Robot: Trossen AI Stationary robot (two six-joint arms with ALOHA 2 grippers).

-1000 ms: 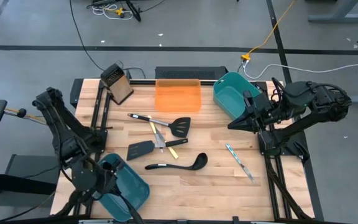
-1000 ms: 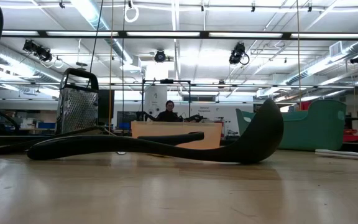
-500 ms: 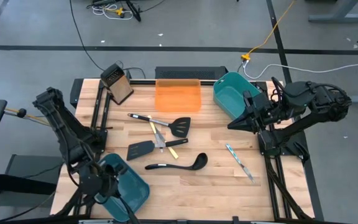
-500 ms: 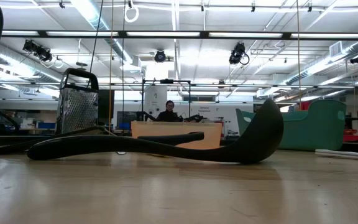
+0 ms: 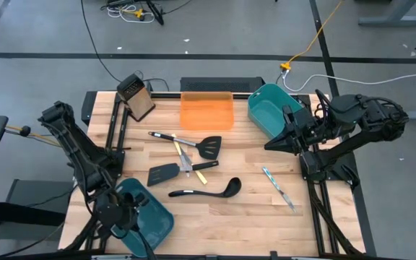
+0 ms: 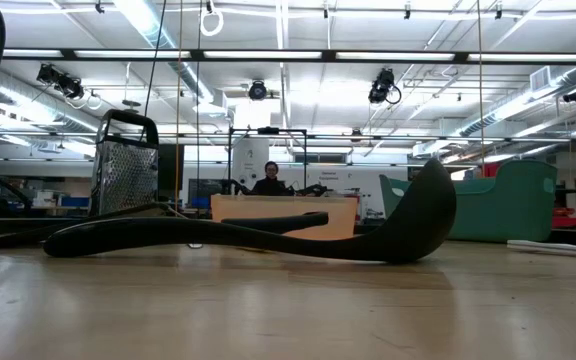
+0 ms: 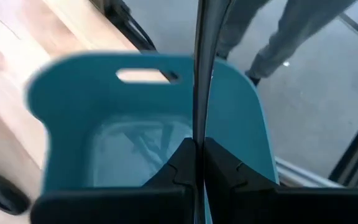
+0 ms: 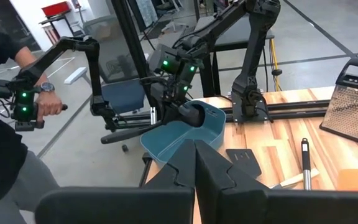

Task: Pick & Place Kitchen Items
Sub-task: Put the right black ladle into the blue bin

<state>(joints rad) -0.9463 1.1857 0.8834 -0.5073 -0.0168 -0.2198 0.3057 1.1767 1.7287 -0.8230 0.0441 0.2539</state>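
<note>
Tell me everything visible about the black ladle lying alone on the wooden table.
The black ladle looks like matte dark plastic, in one piece: a long, slightly curved handle and a round bowl at one end. It lies flat on the wooden table, near its middle, with the bowl toward the right arm's side. In the low view the bowl tilts upward. No claw touches it, and it lies apart from the other utensils.
</note>
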